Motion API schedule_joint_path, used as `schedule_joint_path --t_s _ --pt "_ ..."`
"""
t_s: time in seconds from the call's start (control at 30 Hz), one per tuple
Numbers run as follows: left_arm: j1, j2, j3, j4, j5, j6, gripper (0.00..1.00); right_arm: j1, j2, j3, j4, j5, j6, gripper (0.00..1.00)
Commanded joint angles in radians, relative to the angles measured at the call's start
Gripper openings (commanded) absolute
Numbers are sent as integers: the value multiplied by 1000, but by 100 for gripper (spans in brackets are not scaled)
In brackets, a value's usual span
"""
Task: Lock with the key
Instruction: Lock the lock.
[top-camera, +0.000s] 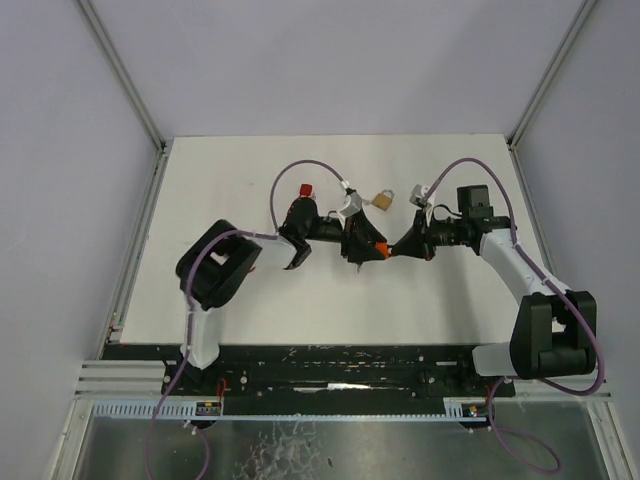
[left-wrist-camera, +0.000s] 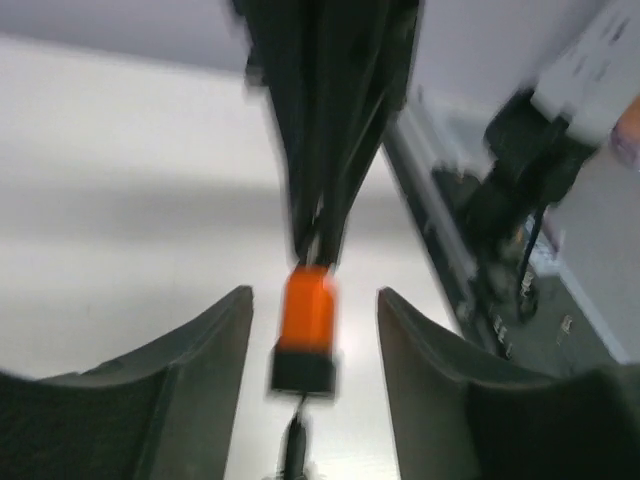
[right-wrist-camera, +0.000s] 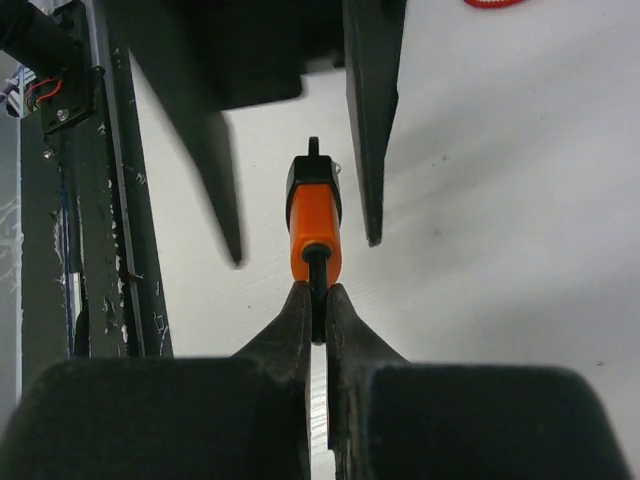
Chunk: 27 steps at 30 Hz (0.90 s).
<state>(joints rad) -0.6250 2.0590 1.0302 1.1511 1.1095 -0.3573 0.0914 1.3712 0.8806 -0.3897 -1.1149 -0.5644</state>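
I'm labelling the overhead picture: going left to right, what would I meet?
Left arm's black joint housing → red object → brass padlock → right arm's black joint housing. The orange piece overlaps the padlock sideways, so it is omitted.

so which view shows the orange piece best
Right wrist: the orange piece is sharp and centred, its black stem pinched by the right gripper. Left wrist shows it blurred; the top view shows only a small orange speck.
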Motion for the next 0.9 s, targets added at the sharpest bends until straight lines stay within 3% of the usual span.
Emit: schedule_joint_path --t_s 0.0,0.13,0.23,0.33,0.4,0.6,0.87 --pt "-64 -258 -47 34 -249 253 63 -59 -37 88 -187 -88 -158 0" --pt "-56 -378 -161 -31 -323 355 74 -96 -81 102 -260 -73 -241 0" --pt "-51 -439 -260 -6 -335 386 74 -137 -97 129 -340 -107 -315 0" --pt "-53 -444 -286 12 -302 378 68 -176 -119 133 -383 -143 -353 0" --pt "-58 -424 -281 21 -286 366 58 -198 -132 137 -403 -149 -369 0" --pt "-68 -386 -252 -28 -301 363 56 -228 -152 145 -485 -160 -506 0" --pt "-116 -323 -134 -269 -314 461 48 -228 -159 133 -500 -169 -551 0"
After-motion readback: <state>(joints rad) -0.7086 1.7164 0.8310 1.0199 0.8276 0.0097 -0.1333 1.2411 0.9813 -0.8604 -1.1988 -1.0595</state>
